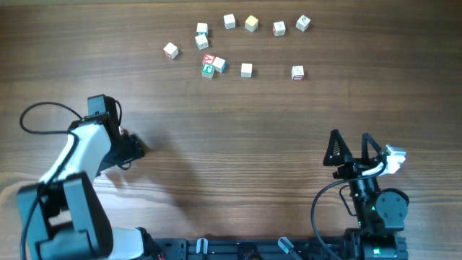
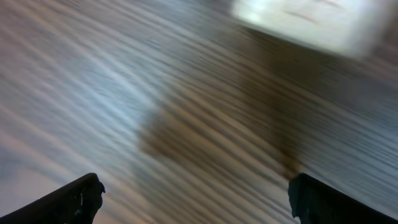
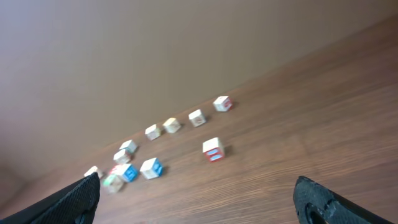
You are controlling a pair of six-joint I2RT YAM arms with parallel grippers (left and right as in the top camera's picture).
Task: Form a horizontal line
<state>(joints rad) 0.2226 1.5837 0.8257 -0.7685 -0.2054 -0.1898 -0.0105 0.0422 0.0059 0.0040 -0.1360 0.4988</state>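
Note:
Several small whitish letter cubes lie scattered at the far side of the table, none forming a straight bar of touching cubes. A loose arc runs from one cube (image 1: 170, 50) to another (image 1: 302, 24). A tight cluster holds a red-lettered cube (image 1: 208, 59), a green-faced cube (image 1: 208, 70) and a blue-marked cube (image 1: 219, 64). Two single cubes (image 1: 246, 69) (image 1: 297, 72) lie to its right. My left gripper (image 1: 137, 148) (image 2: 196, 199) is open and empty over bare wood, right beside a cube. My right gripper (image 1: 351, 148) (image 3: 196, 199) is open and empty, facing the cubes (image 3: 213, 149) from a distance.
The wooden table (image 1: 238, 137) lies between the right gripper and the cubes. The left wrist view is heavily blurred, with a vague whitish shape (image 2: 311, 22) at the top right. A black cable (image 1: 43, 108) loops beside the left arm.

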